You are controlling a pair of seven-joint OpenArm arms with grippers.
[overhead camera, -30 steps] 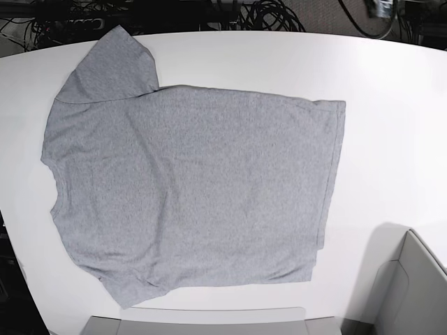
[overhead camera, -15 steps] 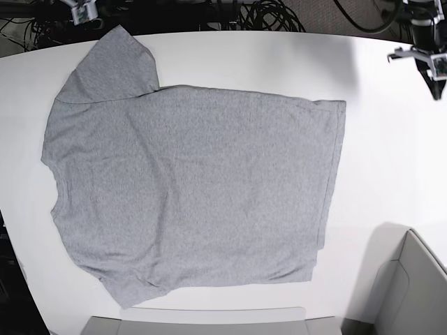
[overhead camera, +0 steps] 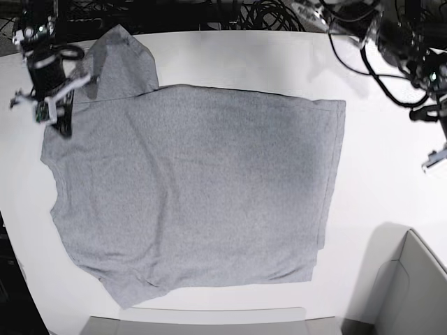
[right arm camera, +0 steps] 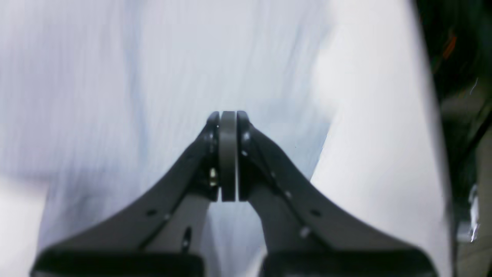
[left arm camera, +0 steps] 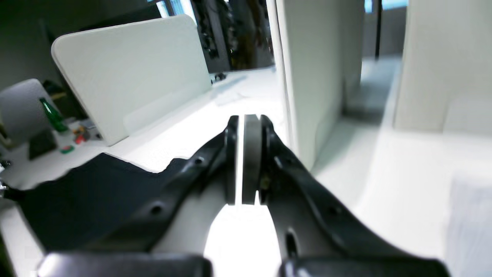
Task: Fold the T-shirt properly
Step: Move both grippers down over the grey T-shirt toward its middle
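The heather-grey T-shirt point(overhead camera: 195, 188) lies spread flat, plain side up, on the white table point(overhead camera: 377, 139), collar to the left and hem to the right. One sleeve point(overhead camera: 122, 66) points to the far left corner. My right gripper point(overhead camera: 61, 122) hangs over the shoulder by that sleeve. Its pads are pressed together with nothing between them point(right arm camera: 228, 115), above blurred grey cloth point(right arm camera: 153, 77). My left arm point(overhead camera: 422, 70) reaches over the bare table at the far right, well clear of the hem. In its wrist view the left gripper point(left arm camera: 246, 119) is shut and empty, a thin slit between the pads.
A pale grey bin point(overhead camera: 412, 286) stands at the near right corner and a grey panel point(overhead camera: 195, 324) runs along the near edge. Black cables point(overhead camera: 265, 14) lie behind the table. The left wrist view shows white partitions point(left arm camera: 130, 73) and a green bottle point(left arm camera: 52, 115).
Both arms have swung in over the table. The right gripper moved from the far left corner down over the shoulder. The left arm rose and moved nearer along the right side. The T-shirt has not shifted.
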